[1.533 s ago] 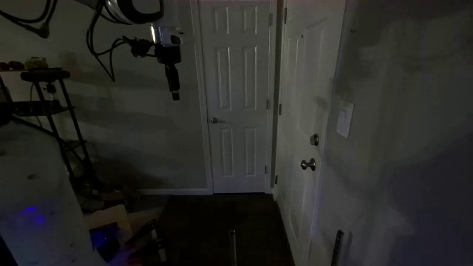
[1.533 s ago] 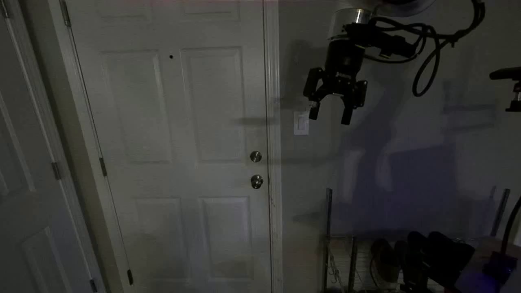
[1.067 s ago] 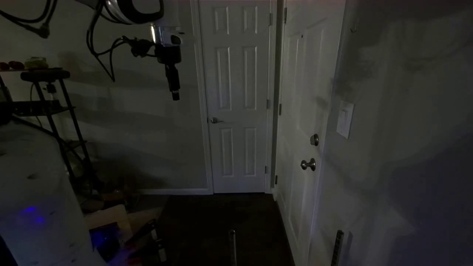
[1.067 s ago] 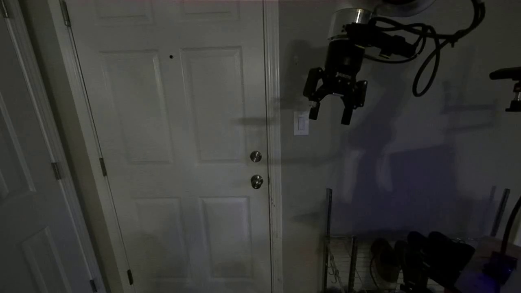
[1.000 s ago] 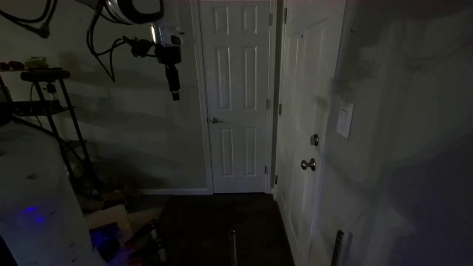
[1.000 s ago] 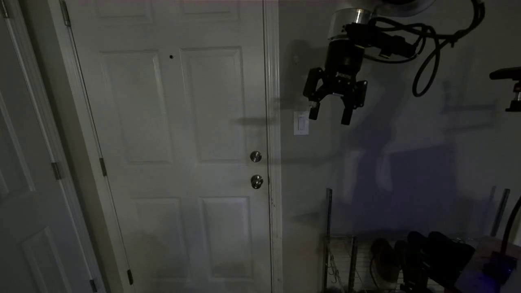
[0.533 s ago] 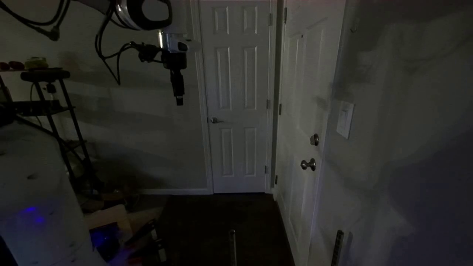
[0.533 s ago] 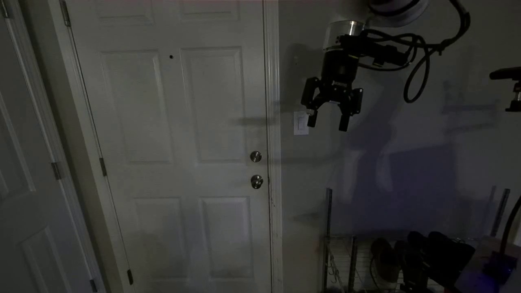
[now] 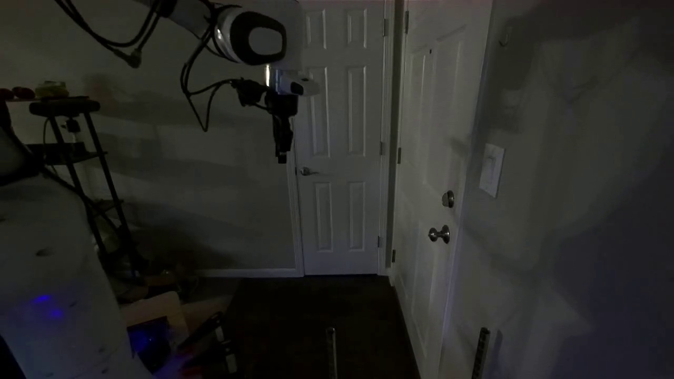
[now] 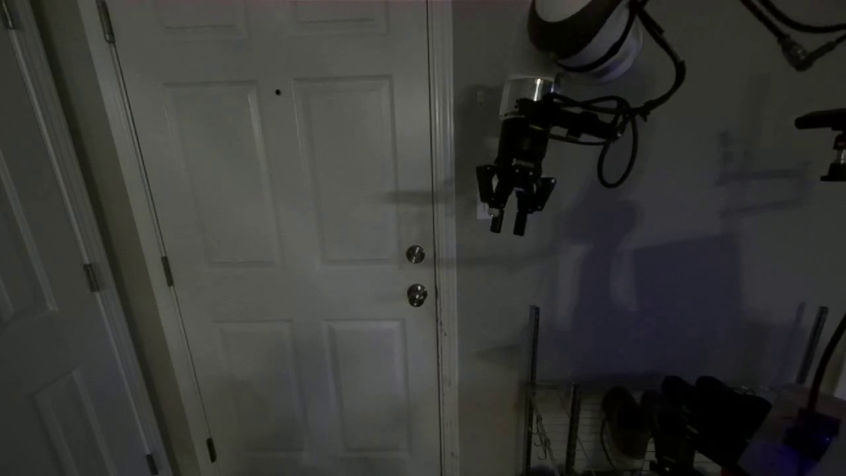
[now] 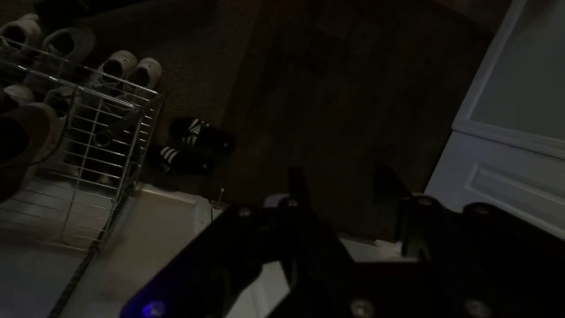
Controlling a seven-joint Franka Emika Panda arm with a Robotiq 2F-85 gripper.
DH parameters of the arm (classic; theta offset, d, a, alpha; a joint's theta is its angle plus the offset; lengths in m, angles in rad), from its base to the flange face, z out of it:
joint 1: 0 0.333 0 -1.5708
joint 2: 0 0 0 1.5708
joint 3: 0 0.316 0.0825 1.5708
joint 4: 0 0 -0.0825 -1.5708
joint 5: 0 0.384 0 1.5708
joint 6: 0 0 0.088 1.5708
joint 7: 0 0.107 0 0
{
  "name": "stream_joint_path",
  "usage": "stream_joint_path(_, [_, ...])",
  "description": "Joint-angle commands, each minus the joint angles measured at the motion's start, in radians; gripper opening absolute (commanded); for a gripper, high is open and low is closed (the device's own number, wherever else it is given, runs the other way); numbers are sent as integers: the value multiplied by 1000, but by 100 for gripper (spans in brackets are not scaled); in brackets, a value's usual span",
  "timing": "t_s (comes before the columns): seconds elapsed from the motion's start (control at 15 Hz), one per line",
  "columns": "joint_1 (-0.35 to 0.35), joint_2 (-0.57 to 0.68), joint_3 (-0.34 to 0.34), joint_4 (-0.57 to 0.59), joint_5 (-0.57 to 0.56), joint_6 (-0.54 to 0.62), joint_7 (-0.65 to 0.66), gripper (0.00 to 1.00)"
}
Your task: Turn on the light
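While the room lies dark, the step in hand: I judge it as the reach towards the wall plate [image 9: 492, 171], with the press not yet done; I see no lamp.
Wall plate: it is fixed upright on the wall [image 9: 579, 221], just beside the door frame [image 10: 441, 198]; in an exterior view the gripper [image 10: 507, 227] hides much of it.
Gripper: its jaws stand a little apart with nothing between them; it points downward and seems well apart from the wall plate.
Next move: it probably calls for turning the fingers [image 10: 520, 221] towards the wall, bringing them level with the wall plate and pushing; which half must be pressed, I cannot tell.
Wall plate surface: pale, flat, rectangular, presumably smooth plastic, with a narrower part faintly visible in its middle.
Door [image 10: 277, 284]: pale, with moulded rectangular panels; matt, it appears.
Door knob [image 10: 417, 295]: round, of shiny metal, and not the target.
Shoe rack [image 11: 122, 125]: a grid of thin, stiff-looking wire.
Sandals [image 11: 203, 134]: dark, with white stripes; they lie on the floor [image 11: 344, 88] near the shoe rack.
Floor: very dark, so its texture I cannot tell well.
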Motion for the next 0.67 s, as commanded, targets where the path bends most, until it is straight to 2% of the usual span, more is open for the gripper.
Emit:
stream_joint_path(0.0, [-22, 117, -25, 76, -28, 49, -28, 15])
stream_joint_path(0.07, [-26, 139, -31, 88, -38, 73, -25, 8])
stream_joint_path(0.33, [-34, 206, -46, 112, -120, 193, -4, 1])
stream_joint_path(0.6, [-45, 261, -63, 121, -241, 328, 36, 6])
